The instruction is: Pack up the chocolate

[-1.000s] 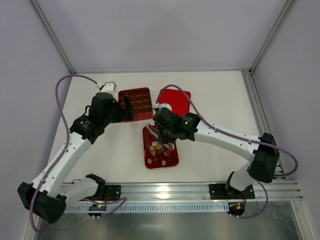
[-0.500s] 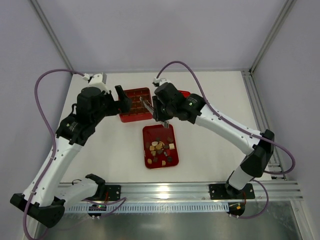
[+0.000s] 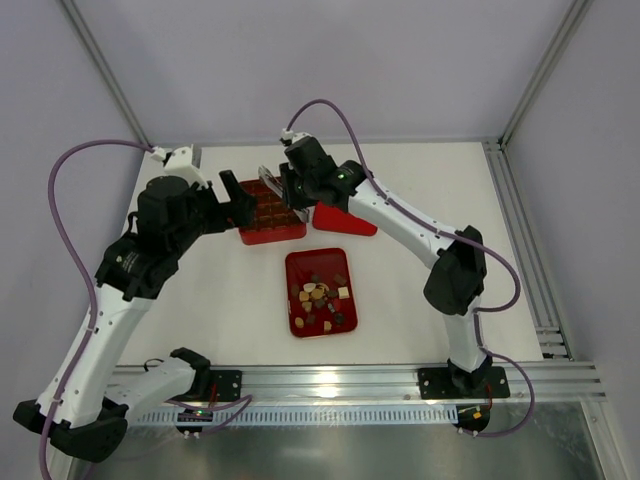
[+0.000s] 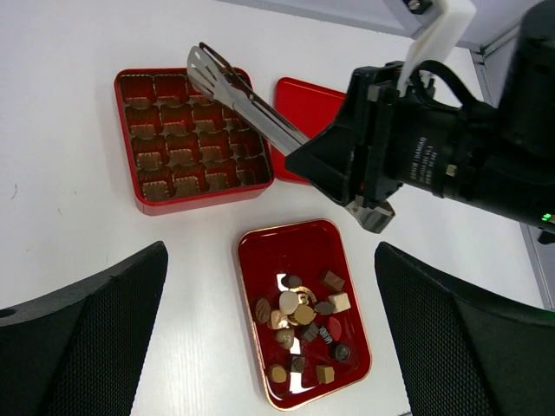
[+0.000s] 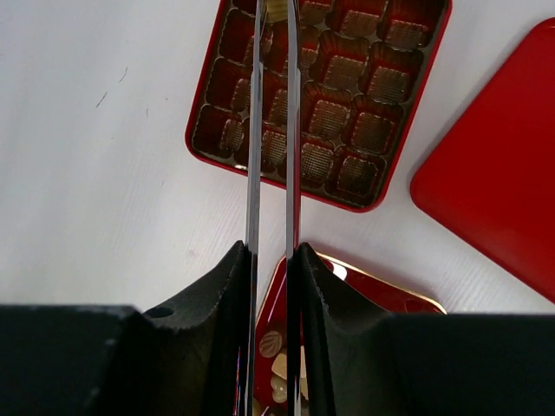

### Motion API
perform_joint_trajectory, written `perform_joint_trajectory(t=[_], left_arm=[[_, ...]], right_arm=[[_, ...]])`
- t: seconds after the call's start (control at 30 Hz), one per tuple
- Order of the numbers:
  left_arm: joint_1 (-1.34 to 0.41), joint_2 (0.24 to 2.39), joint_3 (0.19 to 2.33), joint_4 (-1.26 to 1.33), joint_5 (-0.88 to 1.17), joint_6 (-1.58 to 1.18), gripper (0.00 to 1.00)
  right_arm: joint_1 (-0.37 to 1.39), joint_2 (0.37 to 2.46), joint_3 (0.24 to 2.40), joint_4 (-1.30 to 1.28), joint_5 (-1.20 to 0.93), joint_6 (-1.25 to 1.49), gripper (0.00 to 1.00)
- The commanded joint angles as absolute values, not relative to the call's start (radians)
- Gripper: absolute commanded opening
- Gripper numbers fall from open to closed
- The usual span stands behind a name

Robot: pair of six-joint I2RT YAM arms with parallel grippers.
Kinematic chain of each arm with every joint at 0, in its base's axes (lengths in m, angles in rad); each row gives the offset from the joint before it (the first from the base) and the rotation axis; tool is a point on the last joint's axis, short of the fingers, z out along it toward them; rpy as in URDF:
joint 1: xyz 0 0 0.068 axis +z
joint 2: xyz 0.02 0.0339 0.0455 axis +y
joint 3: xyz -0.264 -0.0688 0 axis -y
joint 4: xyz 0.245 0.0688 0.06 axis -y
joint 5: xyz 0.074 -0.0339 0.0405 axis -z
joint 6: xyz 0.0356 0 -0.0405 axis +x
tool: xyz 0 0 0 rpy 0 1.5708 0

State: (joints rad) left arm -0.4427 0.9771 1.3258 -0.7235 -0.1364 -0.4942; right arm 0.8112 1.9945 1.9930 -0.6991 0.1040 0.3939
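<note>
Swinging away from the open tray [image 3: 289, 290], the right arm [image 3: 400, 215] is now reaching over the compartmented box [image 4: 198, 200], while the left arm [image 3: 120, 300] is drawing up and back, the left gripper [image 3: 240, 203] hanging wide apart and empty. The right gripper [image 5: 270, 260] is squeezing the tongs [image 4: 243, 95], whose tips are hovering above the far cells, probably to deliver a piece. Most of the chocolate [image 4: 299, 316] is lying in the tray; whether a piece is riding in the tips is unclear.
</note>
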Motion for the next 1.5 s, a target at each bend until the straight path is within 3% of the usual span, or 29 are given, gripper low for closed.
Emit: perform_joint_trajectory(t=[0.0, 0.47, 1.07, 1.3, 1.47], left_arm=[[-0.437, 0.957, 1.361, -0.741, -0.15, -0.499, 1.0], [-0.437, 0.942, 1.328, -0.742, -0.15, -0.499, 1.0], [-0.437, 0.931, 1.315, -0.747, -0.156, -0.494, 1.0], [-0.437, 0.934, 1.31, -0.746, -0.153, -0.494, 1.0], [-0.437, 0.934, 1.309, -0.747, -0.153, -0.492, 1.0]], right_arm=[[0.816, 2.02, 2.069, -0.6, 0.052, 0.373, 0.19], [0.819, 2.121, 2.039, -0.446, 0.057, 0.379, 0.18], [0.839, 2.223, 2.098, -0.451, 0.075, 0.387, 0.19], [0.841, 2.237, 2.095, -0.457, 0.104, 0.385, 0.23], [0.839, 2.235, 2.103, -0.457, 0.106, 0.38, 0.32]])
